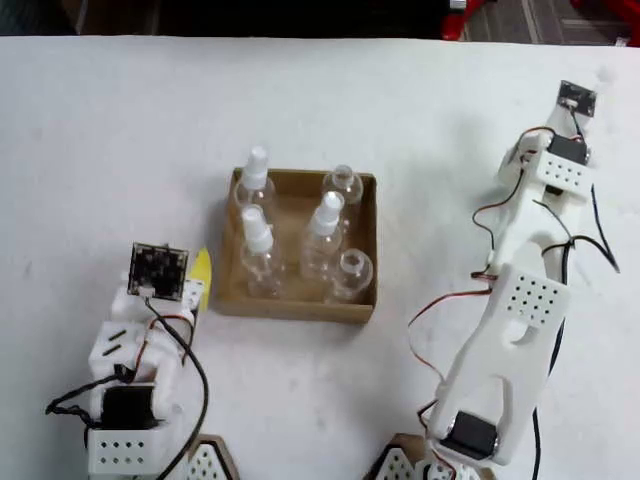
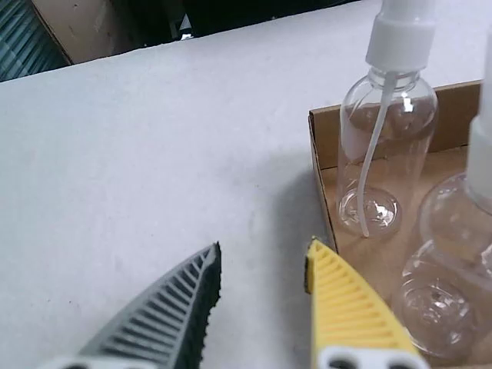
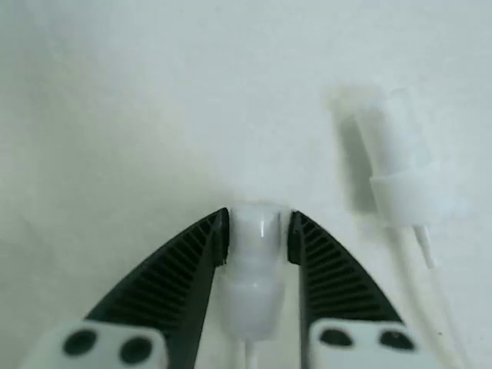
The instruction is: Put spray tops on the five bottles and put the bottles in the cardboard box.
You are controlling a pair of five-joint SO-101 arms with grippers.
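The left gripper (image 2: 263, 250) hangs over the white desk (image 1: 120, 130), just beside the left wall of the brown cardboard box (image 1: 290, 305). Its grey and yellow fingers (image 2: 346, 307) are apart and hold nothing.

All five clear plastic bottles stand inside the box. Three of them have white spray tops on: the back left bottle (image 1: 252, 185), the front left bottle (image 1: 260, 255) and the middle bottle (image 1: 322, 235). Two have bare open necks: the back right bottle (image 1: 343, 185) and the front right bottle (image 1: 352, 268).

Well to the right of the box, the right gripper (image 3: 257, 227) is low over the desk. Its black fingers (image 3: 184, 284) are squeezed on a loose white spray top (image 3: 254, 292). A second white spray top (image 3: 396, 181) lies flat on the desk just beside it, not touching.

I think the job is more than half done. Putting the bottles in the box looks finished. Two tops are left to put on, one for each bare bottle, and one of them is in the grip now.
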